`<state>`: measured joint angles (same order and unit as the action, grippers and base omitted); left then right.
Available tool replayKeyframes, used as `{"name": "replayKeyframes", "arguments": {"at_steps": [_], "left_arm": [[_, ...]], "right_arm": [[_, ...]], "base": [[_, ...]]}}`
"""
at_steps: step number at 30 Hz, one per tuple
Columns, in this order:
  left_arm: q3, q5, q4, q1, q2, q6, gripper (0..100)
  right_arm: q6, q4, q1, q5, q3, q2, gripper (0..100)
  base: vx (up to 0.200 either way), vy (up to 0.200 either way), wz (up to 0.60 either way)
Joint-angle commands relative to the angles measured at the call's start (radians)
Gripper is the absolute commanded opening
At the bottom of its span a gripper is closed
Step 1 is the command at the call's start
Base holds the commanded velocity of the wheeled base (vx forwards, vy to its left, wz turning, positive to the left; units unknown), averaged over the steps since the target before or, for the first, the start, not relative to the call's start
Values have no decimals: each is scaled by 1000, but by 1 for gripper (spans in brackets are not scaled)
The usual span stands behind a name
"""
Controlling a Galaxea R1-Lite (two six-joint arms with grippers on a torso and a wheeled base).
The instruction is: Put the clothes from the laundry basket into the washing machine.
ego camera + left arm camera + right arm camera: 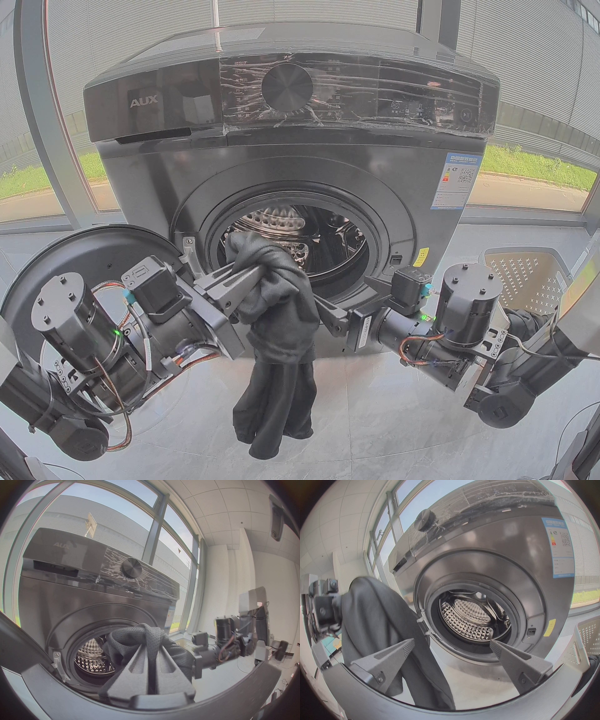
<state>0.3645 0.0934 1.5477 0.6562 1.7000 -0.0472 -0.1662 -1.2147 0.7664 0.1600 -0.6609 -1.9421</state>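
Head view: our left gripper [250, 278] has its jaws clamped on the top fold of the dark garment [281, 312]. The garment hangs long and straight down, its bunched top level with the drum mouth [300, 240] of the washing machine [156, 169] and just in front of it, its tail near the floor [387, 400]. Our right gripper [451, 642] is spread wide and empty, just beside the cloth. We judge the left arm the nearer one to push forward, and the tail must be lifted after it.

Three cameras, one washer [287, 156].
Head looks down at it; both wrists face its drum [93, 661] close up.
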Motion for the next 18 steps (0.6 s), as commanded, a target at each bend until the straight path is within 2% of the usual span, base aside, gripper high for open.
{"name": "replayKeyframes", "arguments": {"at_steps": [1, 5, 12, 16, 18], "left_arm": [[39, -38, 0, -4, 24, -3, 0], [62, -70, 0, -6, 40, -10, 0], [71, -90, 0, -6, 43, -14, 0], [73, -100, -1, -6, 49, -14, 0], [74, -101, -1, -6, 58, -14, 0]], "right_arm": [[10, 3, 1, -5, 46, 0, 100], [14, 1, 1, -17, 90, 0, 100], [22, -23, 2, -88, 119, 0, 100], [30, -45, 13, -103, 122, 0, 100], [31, -69, 24, -129, 124, 0, 100]], "base": [[0, 0, 0], [0, 0, 0], [0, 0, 0], [0, 0, 0], [0, 0, 0]]}}
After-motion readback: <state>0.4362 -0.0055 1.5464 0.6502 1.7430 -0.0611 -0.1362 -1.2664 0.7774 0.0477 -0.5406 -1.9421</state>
